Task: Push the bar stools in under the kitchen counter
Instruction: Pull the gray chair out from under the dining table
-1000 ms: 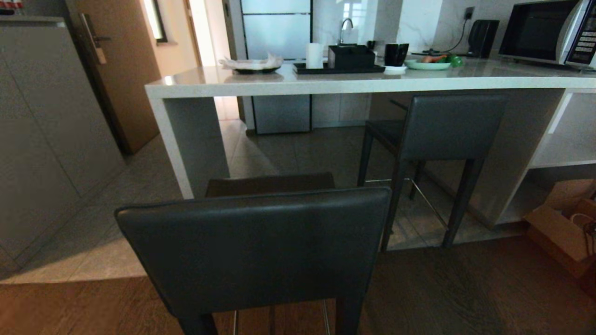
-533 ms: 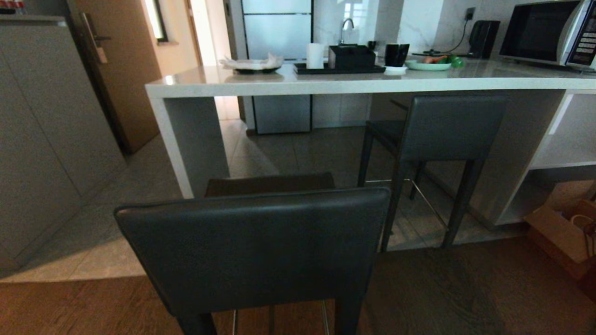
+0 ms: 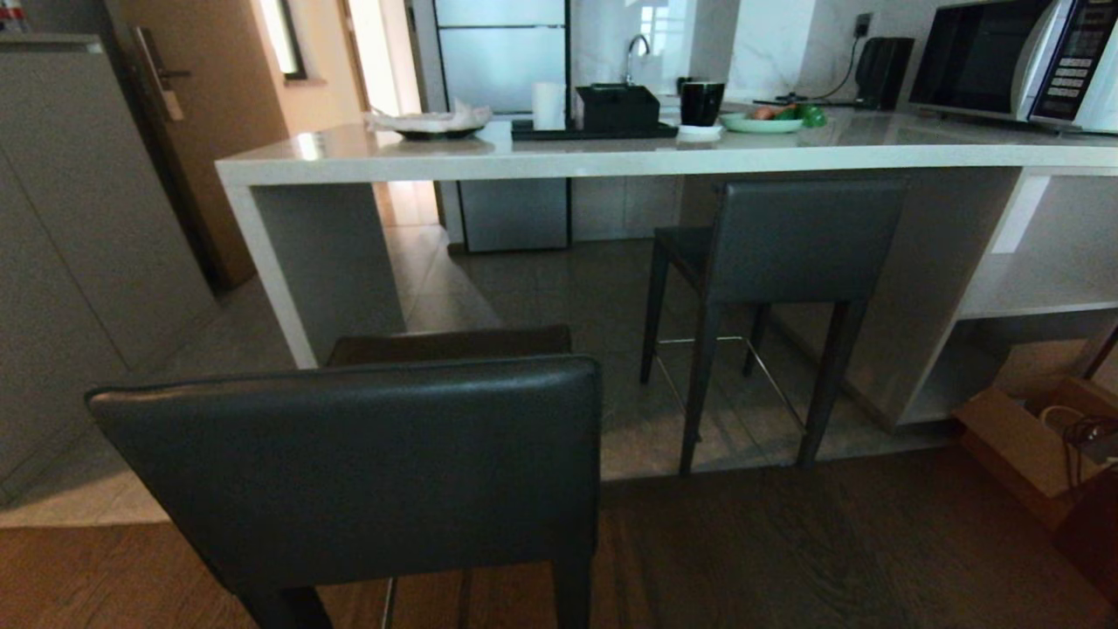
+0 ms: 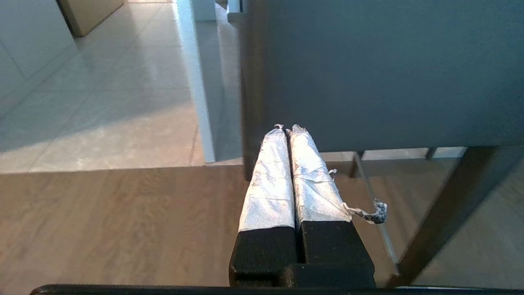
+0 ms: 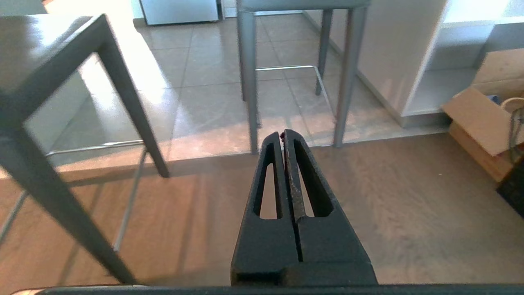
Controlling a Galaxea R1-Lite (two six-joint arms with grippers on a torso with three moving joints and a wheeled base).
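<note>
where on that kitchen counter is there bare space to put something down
The kitchen counter is bare along its near front edge, at the left corner before the plate of crumpled paper, and between the green plate and the microwave. The back middle is crowded: paper roll, black tray and mug.

left claw (image 4: 286,128) closed (behind stool backrest (image 4: 380,69))

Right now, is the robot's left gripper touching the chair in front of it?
Cannot tell. In the left wrist view the left gripper tips overlap the near stool's backrest, hiding any gap.
</note>
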